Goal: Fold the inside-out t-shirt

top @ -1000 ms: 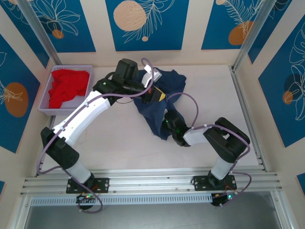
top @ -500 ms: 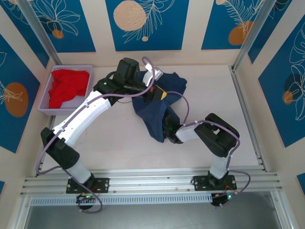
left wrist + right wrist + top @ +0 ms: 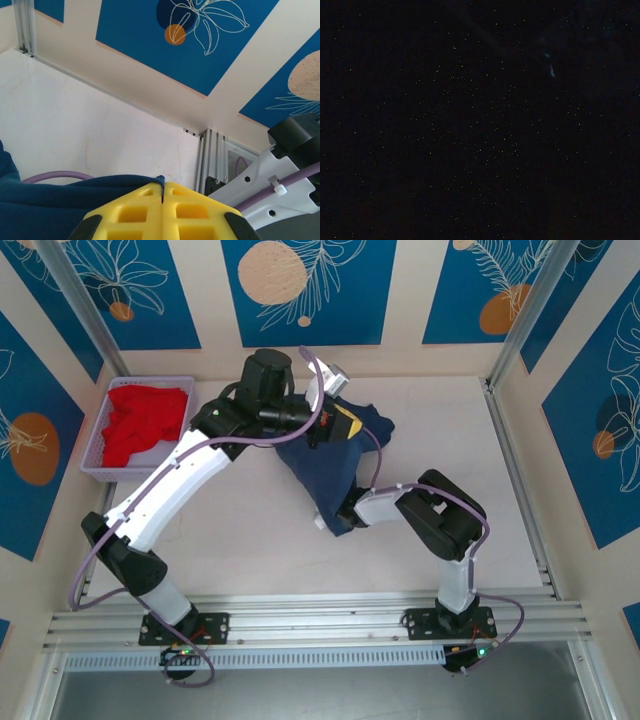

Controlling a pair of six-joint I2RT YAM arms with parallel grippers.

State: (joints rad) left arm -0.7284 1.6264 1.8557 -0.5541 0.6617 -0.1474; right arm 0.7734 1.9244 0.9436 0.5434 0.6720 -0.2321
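Observation:
The inside-out t-shirt (image 3: 322, 468) is a navy bundle in the middle of the table, pulled up at its far end. My left gripper (image 3: 343, 426) is shut on a fold of it there and holds it raised. In the left wrist view the yellow jaws (image 3: 163, 188) meet with a blue cloth edge (image 3: 50, 197) pinched between them. My right forearm (image 3: 378, 506) lies low on the table and runs under the shirt's near hem. The right gripper is buried in the fabric, and the right wrist view is black.
A purple basket (image 3: 150, 381) holding a red garment (image 3: 140, 422) stands at the far left. Metal rails (image 3: 517, 475) line the table's right side. A purple cable (image 3: 372, 455) loops over the shirt.
My left gripper has drawn the shirt's top end up and towards the back. The right arm has slid left, pushing its gripper further under the near hem.

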